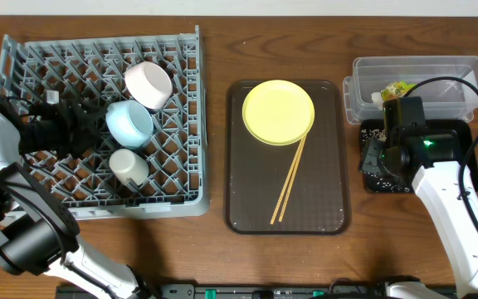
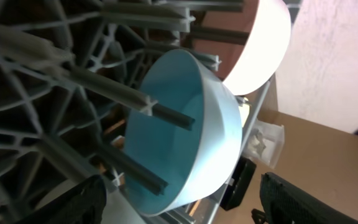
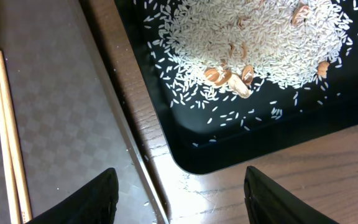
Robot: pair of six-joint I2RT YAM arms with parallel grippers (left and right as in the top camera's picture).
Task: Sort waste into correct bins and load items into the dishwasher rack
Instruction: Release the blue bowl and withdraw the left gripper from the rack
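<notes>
left gripper [image 2: 182, 190] open by the racked light blue bowl [image 2: 185, 81], right gripper [image 3: 180, 180] open over the rice [image 3: 260, 43]. next, we lift the yellow plate [image 1: 278, 110].

White-shelled arms [image 1: 455, 208], black joints [image 1: 398, 156]; black cable [image 1: 442, 80] and green light [image 1: 427, 144] on the right

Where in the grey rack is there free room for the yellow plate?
Crowded: centre-left to centre-right of the rack, where the white bowl, light blue bowl, cup and left end effector sit. Free: its right columns, between the bowls and the right rim.
</notes>
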